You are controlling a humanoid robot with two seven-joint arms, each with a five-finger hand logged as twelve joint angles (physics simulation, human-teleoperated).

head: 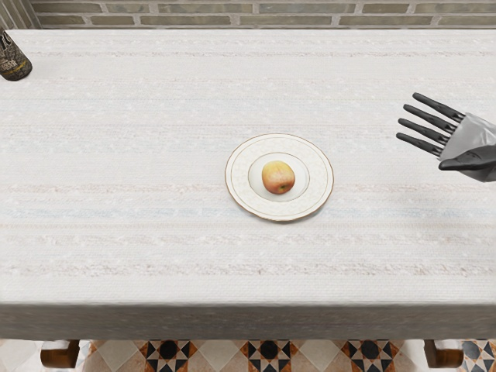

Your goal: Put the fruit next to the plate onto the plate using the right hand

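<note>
- The apple (278,177) sits in the well of the white plate (239,177), roughly at its middle, upright and clear of the gold-edged rim. Nothing else that could be fruit shows on the desk (155,155) beside the plate.
- The right hand (453,141) comes in from the right edge and hangs above the desk, well apart from the plate. Its dark fingers (426,118) are spread and straight, pointing left, and they hold nothing.
- The left arm is out of sight.
- A dark object (12,58) stands at the far left corner (cut off by the frame edge, too little of it showing to name). It is far from the plate and has no part in the job.
- Judging by how things lie, the placing step looks done: the fruit is on the plate and the hand is free of it.
- What is left, as I read it, is only to keep the hand off the plate. Any move should stay high and to the right, so no finger nudges the rim or sets the apple rolling.
</note>
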